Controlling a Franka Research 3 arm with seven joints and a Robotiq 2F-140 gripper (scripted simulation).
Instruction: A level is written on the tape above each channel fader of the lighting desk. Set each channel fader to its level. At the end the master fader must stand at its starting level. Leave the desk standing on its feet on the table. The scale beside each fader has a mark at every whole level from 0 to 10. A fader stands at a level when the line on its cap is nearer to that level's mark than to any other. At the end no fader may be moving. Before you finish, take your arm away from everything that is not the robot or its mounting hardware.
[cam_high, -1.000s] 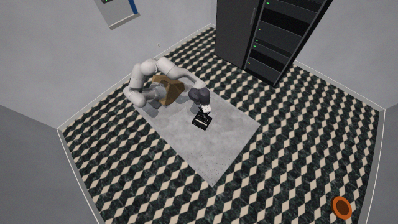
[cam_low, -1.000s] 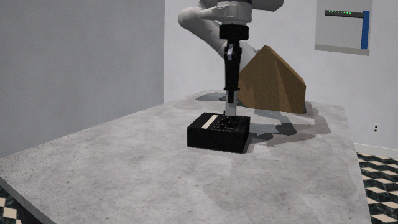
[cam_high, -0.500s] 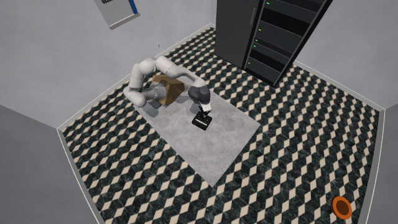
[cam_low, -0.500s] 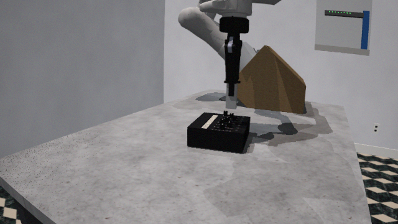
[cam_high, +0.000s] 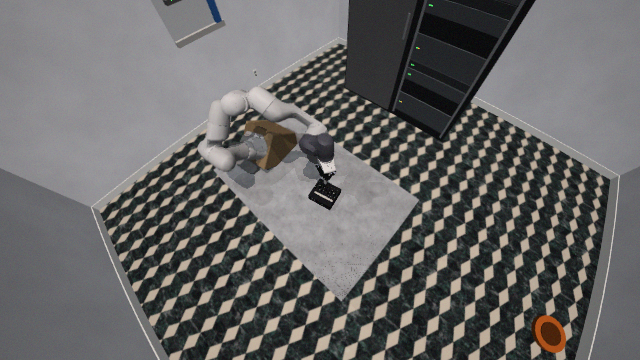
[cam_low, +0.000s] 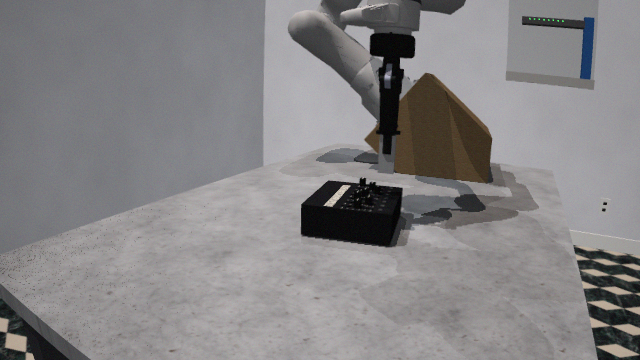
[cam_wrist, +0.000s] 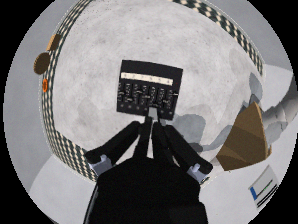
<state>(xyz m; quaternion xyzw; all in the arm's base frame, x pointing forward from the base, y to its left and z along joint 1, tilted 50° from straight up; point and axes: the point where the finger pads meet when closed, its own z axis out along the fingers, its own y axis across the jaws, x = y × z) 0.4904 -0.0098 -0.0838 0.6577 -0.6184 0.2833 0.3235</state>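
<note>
so the grey mottled table (cam_low: 210, 280) has the black lighting desk (cam_low: 350, 222) sitting flat near the middle, and a brown wedge-shaped block (cam_low: 440, 135) at the far end

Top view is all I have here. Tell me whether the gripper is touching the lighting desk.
Observer: No. In the exterior view the gripper hangs above the lighting desk, with a visible gap to the fader caps.
Operator: Give me the finger state.
Observer: Shut on nothing; the wrist view shows the fingers pressed together into one point.
Operator: Report where that point aims.
Observer: In the wrist view it lies at the desk's near edge, opposite the pale tape strip.
</note>
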